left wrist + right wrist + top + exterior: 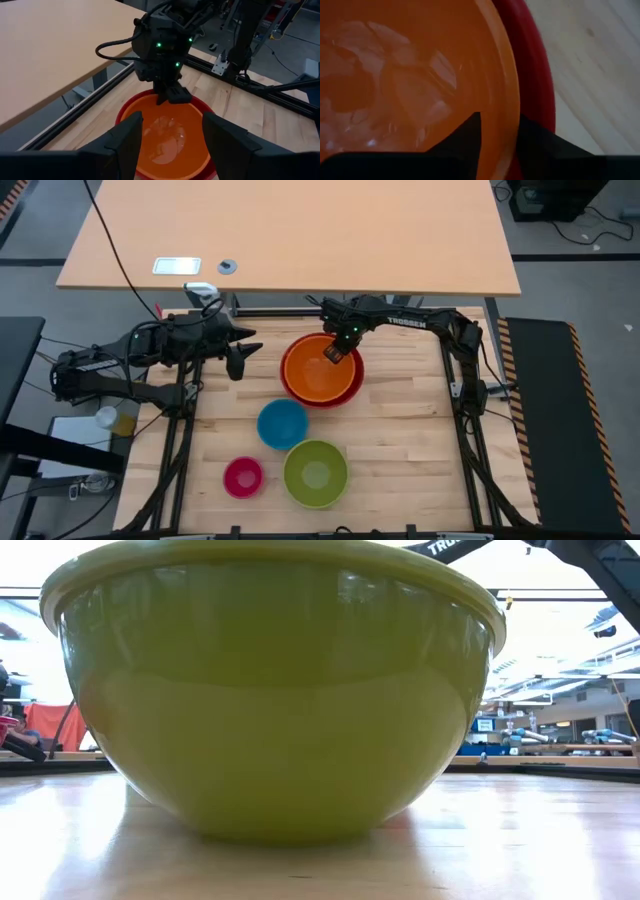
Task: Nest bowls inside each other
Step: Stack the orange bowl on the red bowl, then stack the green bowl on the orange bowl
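With the round glossy orange plastic bowl (321, 368) already sitting inside the larger red plastic bowl (352, 391) at the far middle of the pale wooden table (420, 440), two of five are nested. The right gripper (499, 131) straddles the orange rim, one finger inside, one between the two rims, a narrow gap on either side of the wall; grip appears slackened, not clamped. The left gripper (171, 137) hovers high above the table, off to the left of the pair, fingers half open, holding nothing.

Loose nearer the front: blue plastic bowl (282, 423), lime green plastic bowl (316, 472), small magenta-pink plastic bowl (243, 476), each upright, green and blue almost touching.

Handling judgement: thin-walled, rigid, light, smooth and slippery; likely to skate on the wood if nudged. Best hold is a pinch across the rim wall. Lime green should go next by size.
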